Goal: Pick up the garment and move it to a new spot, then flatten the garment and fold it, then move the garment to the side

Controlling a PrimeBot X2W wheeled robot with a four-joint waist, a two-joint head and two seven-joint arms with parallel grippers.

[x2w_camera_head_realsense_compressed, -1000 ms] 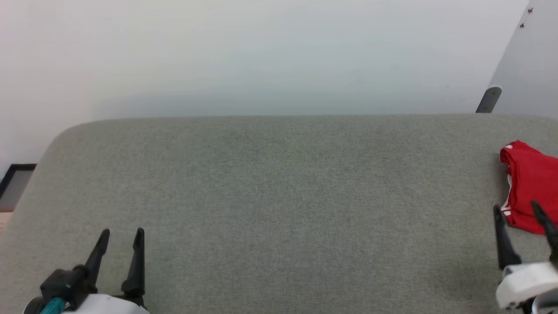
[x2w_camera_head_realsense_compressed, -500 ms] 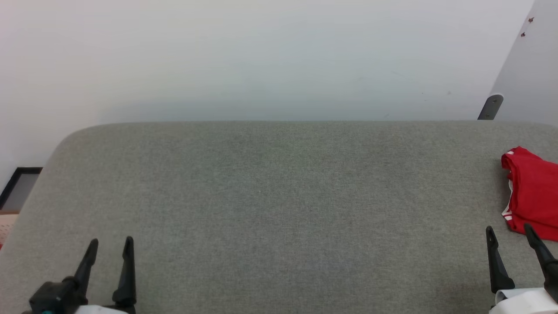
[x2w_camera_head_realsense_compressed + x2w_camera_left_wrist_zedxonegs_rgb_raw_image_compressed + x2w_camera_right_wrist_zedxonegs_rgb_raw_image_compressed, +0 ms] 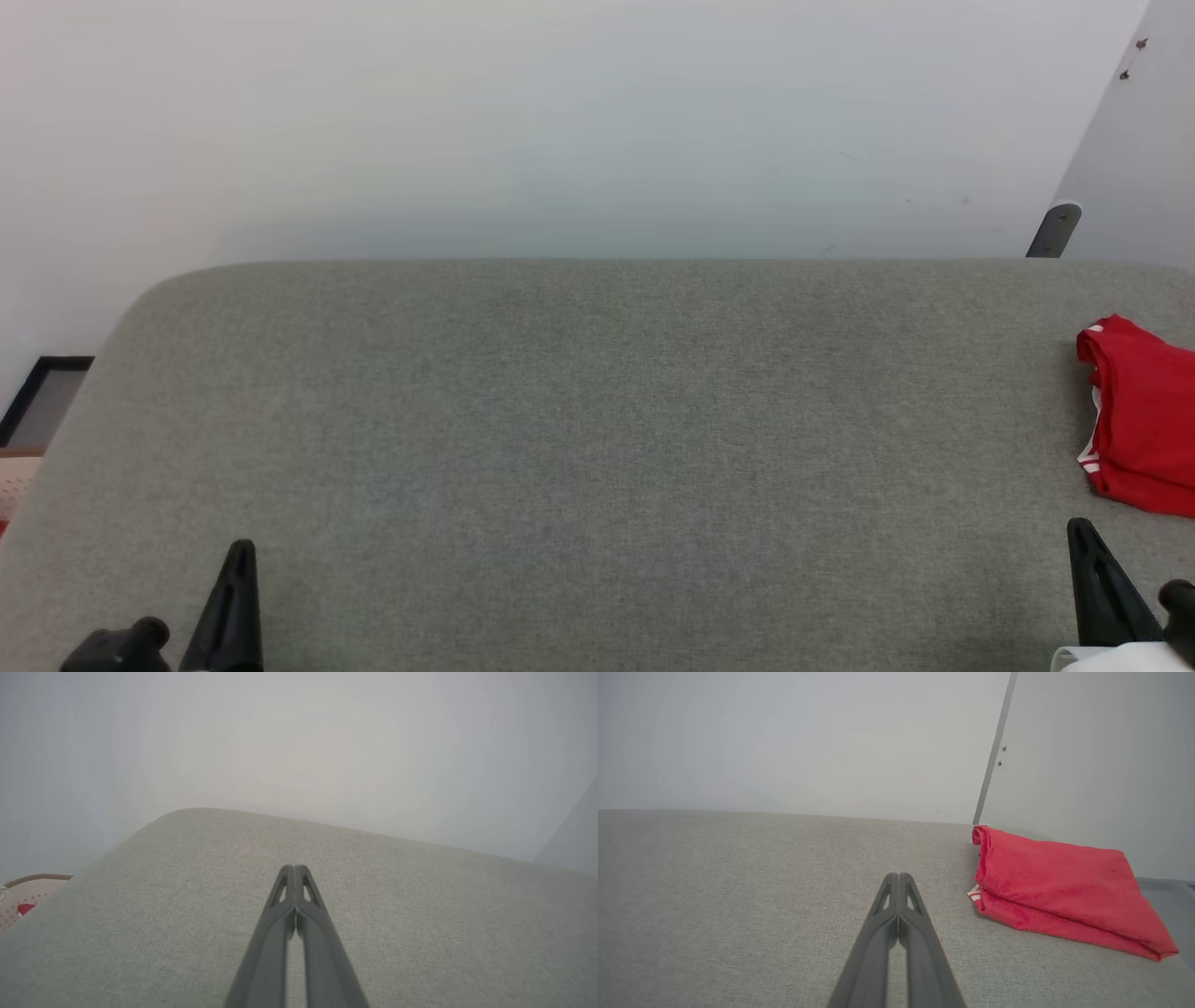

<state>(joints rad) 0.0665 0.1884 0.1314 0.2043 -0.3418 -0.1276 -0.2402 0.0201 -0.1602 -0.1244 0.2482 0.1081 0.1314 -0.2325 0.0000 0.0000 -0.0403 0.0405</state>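
Observation:
The garment lies folded in a compact red bundle at the far right of the grey cushioned surface, a bit of red-and-white trim showing at its left edge. No print is visible. In the right wrist view the garment rests just right of and beyond my right gripper, which is shut and empty. In the head view my right gripper sits low, just in front of the bundle, not touching it. My left gripper is at the lower left, shut on nothing, its fingers pressed together in the left wrist view.
A white wall runs behind the surface. A pale panel and a metal bracket stand at the back right. A dark frame sits off the left end, and a pale perforated basket lies low on the left.
Both grippers went from open to shut and drew back toward the bottom edge of the head view. The garment has not moved; the head camera shifted slightly.

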